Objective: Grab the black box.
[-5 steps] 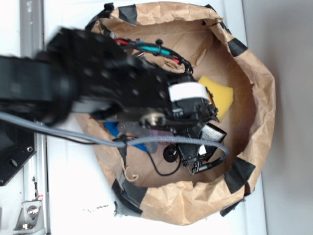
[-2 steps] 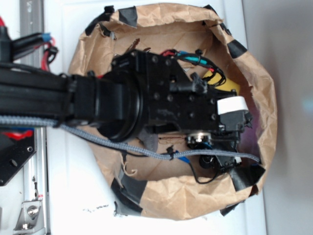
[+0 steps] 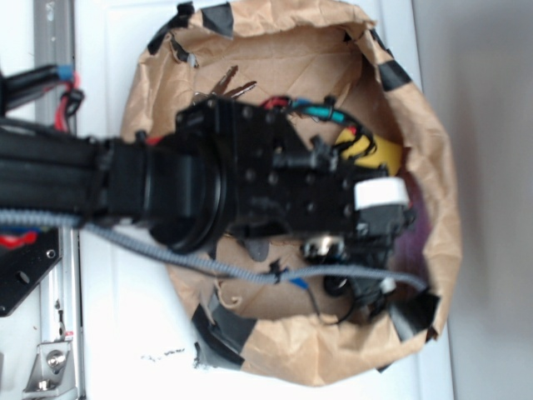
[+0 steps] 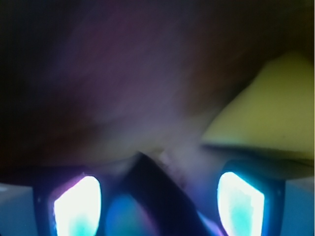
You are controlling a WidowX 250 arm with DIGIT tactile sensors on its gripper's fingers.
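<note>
In the wrist view a dark glossy shape, which I take for the black box [image 4: 162, 191], lies between the two glowing fingertips [image 4: 76, 206] of my gripper [image 4: 157, 209]. The pads stand wide apart on either side of it, with a gap showing on each side, so the gripper is open. This view is heavily blurred. In the exterior view my gripper [image 3: 376, 246] points down into the right part of the brown paper bag [image 3: 291, 50]. There the arm hides the black box.
A yellow sponge wedge [image 3: 381, 154] [image 4: 270, 118] lies just beyond the gripper. Keys [image 3: 229, 83] rest at the back of the bag. Black tape patches [image 3: 412, 312] mark the crumpled rim, which rises close to the gripper on the right. A grey cable [image 3: 208, 265] trails from the arm.
The arm has swung right across the bag and now covers the black box, which showed beside the gripper one second ago. Since 0.4 s ago it has shifted slightly left.
</note>
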